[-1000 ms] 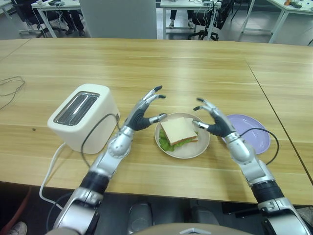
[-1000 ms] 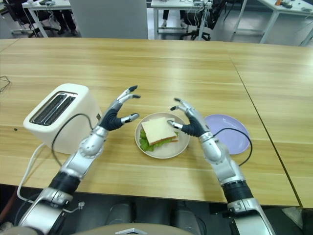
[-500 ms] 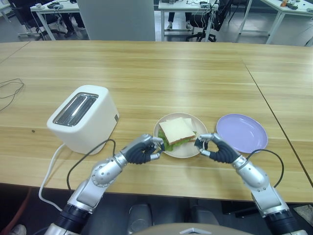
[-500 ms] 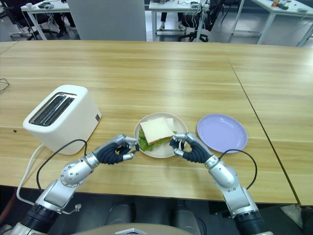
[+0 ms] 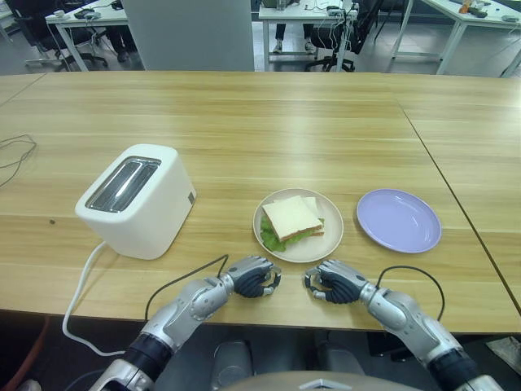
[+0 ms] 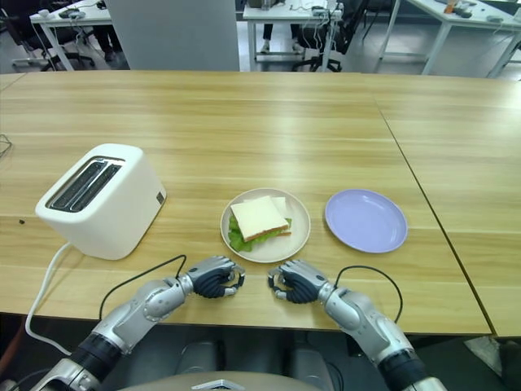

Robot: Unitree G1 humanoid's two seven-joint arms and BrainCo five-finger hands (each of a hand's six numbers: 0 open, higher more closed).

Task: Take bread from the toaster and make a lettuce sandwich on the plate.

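A sandwich [image 5: 292,220] of two bread slices with green lettuce between them lies on the beige plate [image 5: 329,243] in the middle of the table. The white toaster [image 5: 137,200] stands to its left, and I see no bread in its slots. My left hand [image 5: 253,277] rests near the table's front edge, just below the plate's left side, fingers curled and holding nothing. My right hand [image 5: 333,284] sits beside it below the plate's right side, likewise curled and holding nothing. Neither hand touches the plate.
A purple plate [image 5: 399,220] with nothing on it lies right of the beige one. The toaster's white cord [image 5: 77,297] runs off the front edge. Thin black cables loop from both wrists. Desks and chairs stand in the room behind.
Both hands went from spread above the plate's sides to curled, then drew back toward the front edge. The view has tilted slightly.
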